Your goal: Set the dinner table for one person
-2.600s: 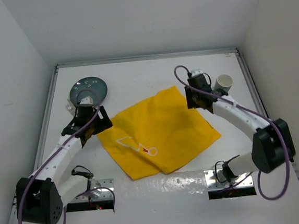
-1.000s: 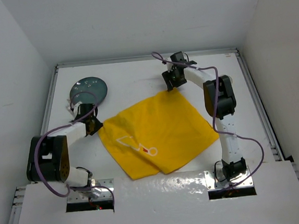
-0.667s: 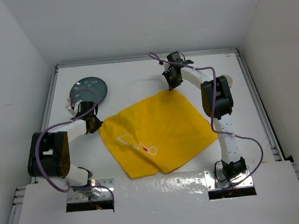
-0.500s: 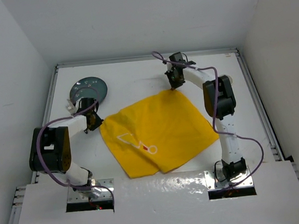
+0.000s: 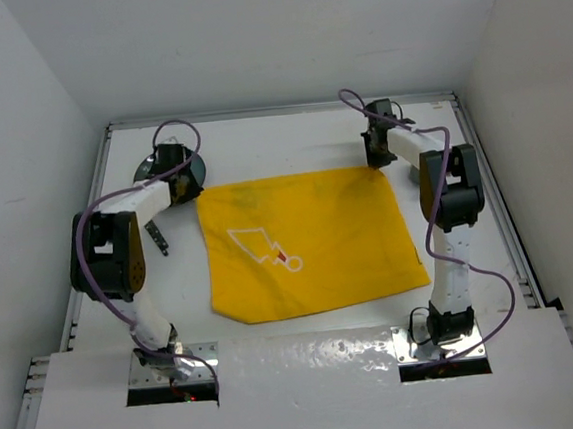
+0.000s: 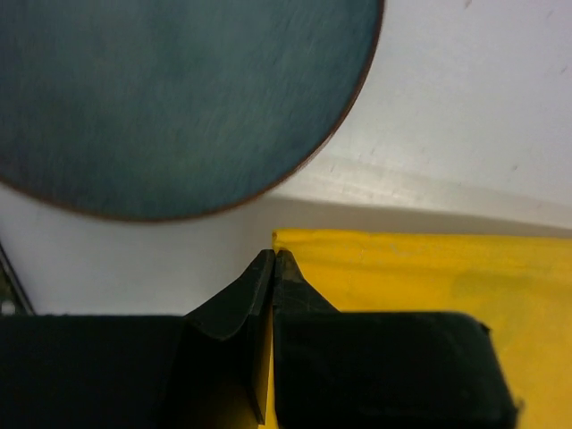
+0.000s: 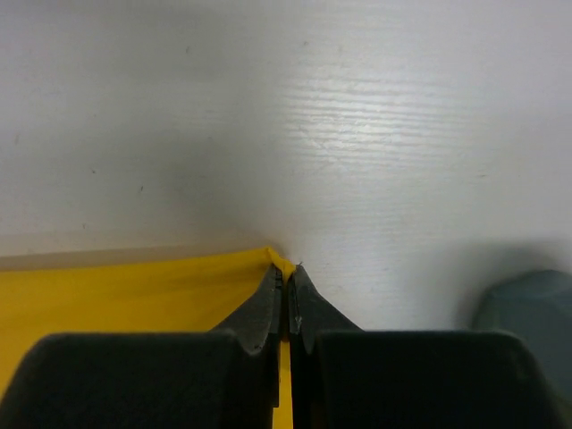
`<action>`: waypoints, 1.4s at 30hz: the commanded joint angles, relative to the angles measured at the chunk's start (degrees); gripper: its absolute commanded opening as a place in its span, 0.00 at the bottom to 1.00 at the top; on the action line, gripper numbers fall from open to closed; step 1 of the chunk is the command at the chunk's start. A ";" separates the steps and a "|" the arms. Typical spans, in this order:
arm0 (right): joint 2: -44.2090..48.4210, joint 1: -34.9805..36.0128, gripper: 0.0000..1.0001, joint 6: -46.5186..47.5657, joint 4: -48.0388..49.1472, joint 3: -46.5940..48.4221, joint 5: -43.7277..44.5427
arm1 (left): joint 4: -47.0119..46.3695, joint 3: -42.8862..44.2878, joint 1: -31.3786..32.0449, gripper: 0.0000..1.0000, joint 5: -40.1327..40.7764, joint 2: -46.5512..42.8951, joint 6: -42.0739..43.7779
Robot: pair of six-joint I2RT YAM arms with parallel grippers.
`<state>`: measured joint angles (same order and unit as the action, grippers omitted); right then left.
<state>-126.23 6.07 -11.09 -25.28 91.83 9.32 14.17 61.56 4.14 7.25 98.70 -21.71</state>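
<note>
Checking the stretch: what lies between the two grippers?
Only the yellow placemat, its far edge straight from left gripper to right gripper, each pinching a corner; top view shows it.

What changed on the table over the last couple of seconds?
The left end effector moved toward the far edge and the right end effector moved rightward. Each is shut on a far corner of the yellow placemat, and together they turned it from a skewed, creased diamond into a flat square. The dark plate kept its far-left spot on the dinner table.
</note>
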 commanded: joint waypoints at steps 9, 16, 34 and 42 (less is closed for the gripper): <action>-0.41 -0.70 0.02 2.30 3.39 9.06 11.07 | 0.15 18.93 -0.28 0.05 -1.97 14.06 10.55; 1.16 -0.70 0.53 2.65 3.57 9.95 8.96 | 1.20 25.09 0.43 0.54 -1.62 15.21 13.36; 43.33 6.59 0.53 -13.07 3.33 -33.19 13.79 | 8.06 -14.84 7.10 0.61 -3.46 -26.87 -6.05; 52.13 7.73 0.54 -18.88 3.65 -53.32 13.80 | 4.99 -31.31 8.16 0.64 -6.89 -35.85 -13.09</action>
<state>-77.47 13.80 -26.20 -22.35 42.39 21.93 22.72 33.12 11.79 2.11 65.43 -30.61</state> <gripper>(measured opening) 0.545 0.636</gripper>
